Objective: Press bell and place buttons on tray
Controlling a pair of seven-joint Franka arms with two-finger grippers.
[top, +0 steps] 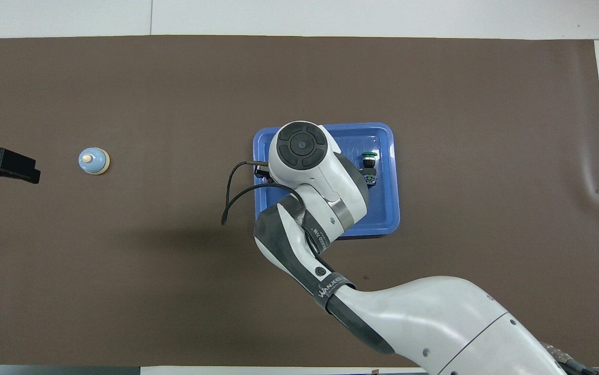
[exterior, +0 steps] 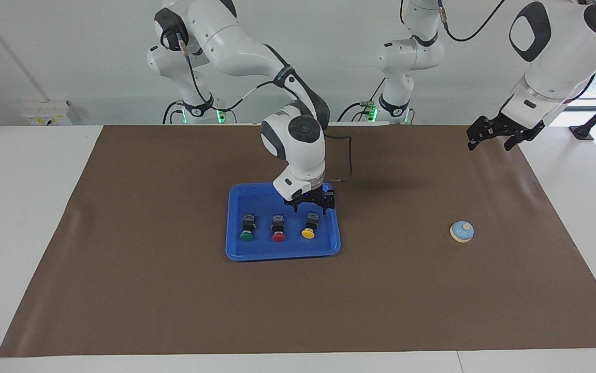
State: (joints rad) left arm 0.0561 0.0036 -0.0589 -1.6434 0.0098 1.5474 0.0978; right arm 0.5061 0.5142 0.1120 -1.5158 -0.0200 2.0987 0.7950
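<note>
In the tray point(exterior: 235, 248), three buttons point(exterior: 278, 228); one bell point(exterior: 462, 231) apart.

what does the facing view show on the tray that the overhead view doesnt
Only the facing view shows the red button and the yellow button on the tray, and the right gripper open just above the yellow one, touching nothing. Only the overhead view shows the right arm's wrist covering those two buttons and the gripper. Both show the green button at the right arm's end of the row, the bell apart on the mat toward the left arm's end, and the left gripper waiting open in the air.
</note>
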